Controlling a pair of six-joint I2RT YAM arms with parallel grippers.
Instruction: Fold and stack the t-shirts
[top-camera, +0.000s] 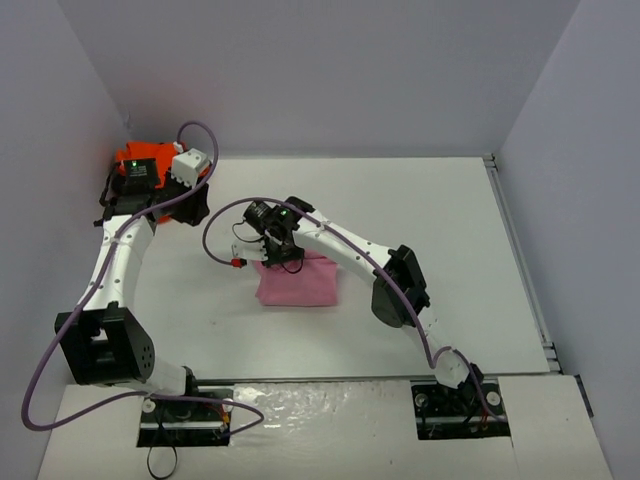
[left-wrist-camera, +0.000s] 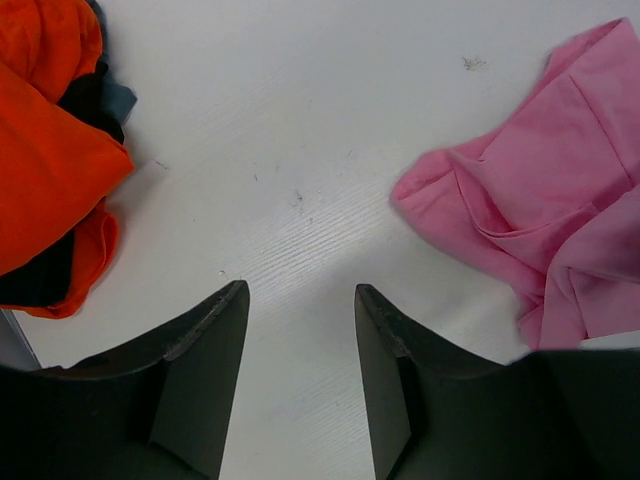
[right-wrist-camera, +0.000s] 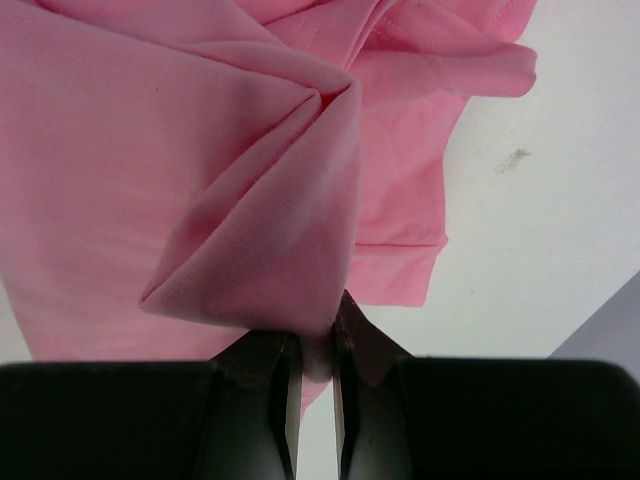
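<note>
Our right gripper (right-wrist-camera: 318, 340) clamps the pink shirt (right-wrist-camera: 200, 150); our left gripper (left-wrist-camera: 300, 300), jaws apart, hovers near the orange shirt (left-wrist-camera: 50, 150).

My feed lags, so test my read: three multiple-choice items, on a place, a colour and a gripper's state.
1. Where does the orange t-shirt lie?
A) far left corner of the table
B) near right edge
C) table centre
2. What colour cloth does the right gripper pinch?
A) orange
B) pink
C) navy
3. The left gripper is:
A) open over bare table
B) shut on orange cloth
C) shut on pink cloth
Answers: 1A, the top view shows it there; 2B, a fold of the pink t-shirt sits between its fingers; 3A, its fingers stand apart, nothing between.
</note>
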